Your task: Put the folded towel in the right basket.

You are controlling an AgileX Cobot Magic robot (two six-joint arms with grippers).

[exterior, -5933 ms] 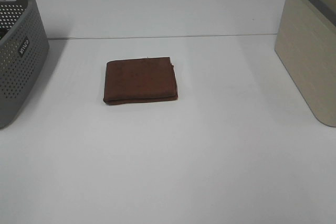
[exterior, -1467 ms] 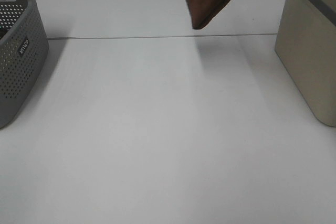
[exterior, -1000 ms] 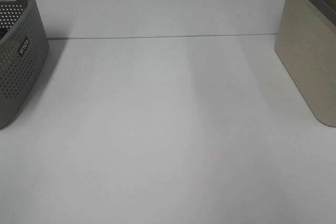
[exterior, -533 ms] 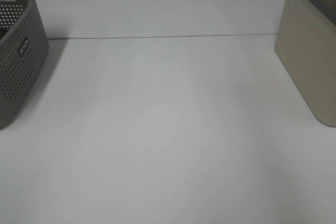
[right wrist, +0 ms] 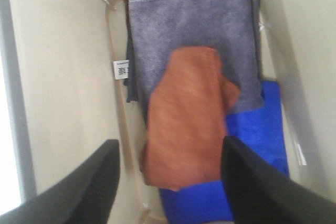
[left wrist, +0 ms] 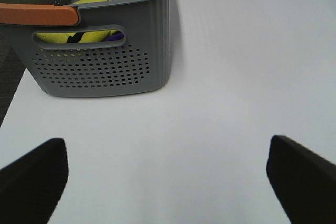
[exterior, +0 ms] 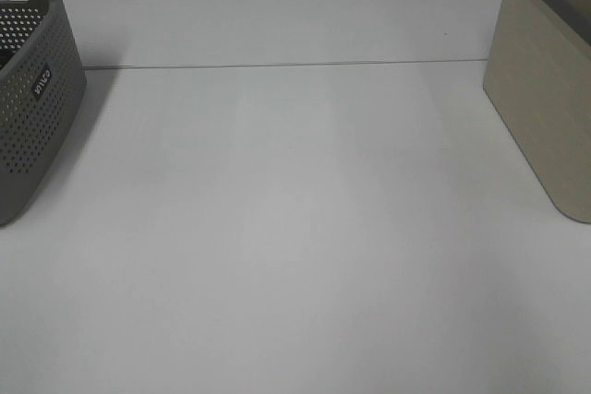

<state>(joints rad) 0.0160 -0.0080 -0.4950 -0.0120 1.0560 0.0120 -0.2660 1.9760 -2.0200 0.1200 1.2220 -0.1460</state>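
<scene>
Right gripper (right wrist: 170,148) spread wide above the basket (right wrist: 58,77), towel (right wrist: 184,129) loose beneath it. Drop looks done; next, lift clear.

The grey basket (exterior: 28,126) bears a small dark label (exterior: 41,81) on its perforated wall, below the rim, in the high view. White letters run along it on a slant. They form one short word, like a brand name, but are too small and blurred to spell out with certainty.

In the right wrist view a small white tag (right wrist: 121,69) sticks out from the edge of the grey towel (right wrist: 194,30) inside the beige basket (right wrist: 58,77), close to the basket's wall. It carries dark print in a blocky, code-like patch, and none of it can be read.
</scene>
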